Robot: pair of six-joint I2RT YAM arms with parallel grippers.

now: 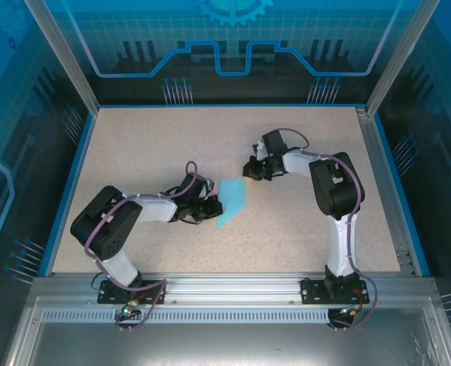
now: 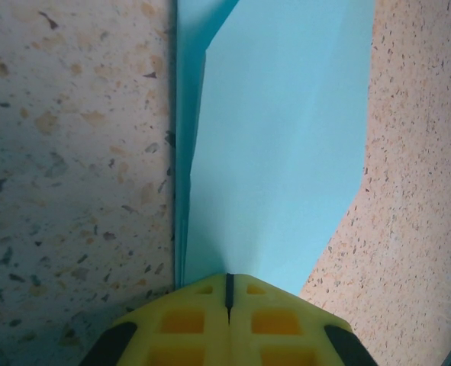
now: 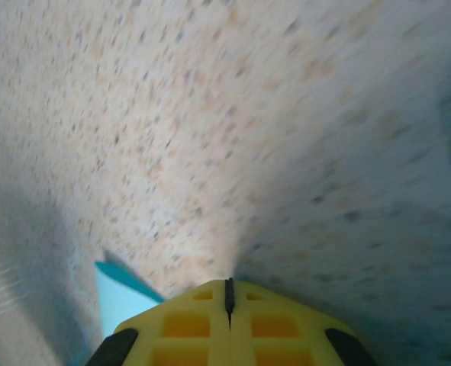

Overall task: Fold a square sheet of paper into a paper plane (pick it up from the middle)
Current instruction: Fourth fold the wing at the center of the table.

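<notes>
I count one speckled table [image 1: 301, 244]; two arms, the left arm [image 1: 133, 213] and the right arm [image 1: 332, 191]; one light blue sheet of paper [image 1: 233, 200], partly folded, mid-table between two grippers; the left gripper [image 2: 229, 288] has its fingers together at the sheet's edge, whether pinching it I cannot tell; the right gripper [image 3: 229, 288] is closed on nothing, beside a sheet corner.

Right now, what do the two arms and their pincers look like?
The left arm and right arm have bulky black joints, white links and a purplish cable looped along each, on black base plates. The left pincer and right pincer are yellow, moulded with square recesses and black corner pieces.
</notes>
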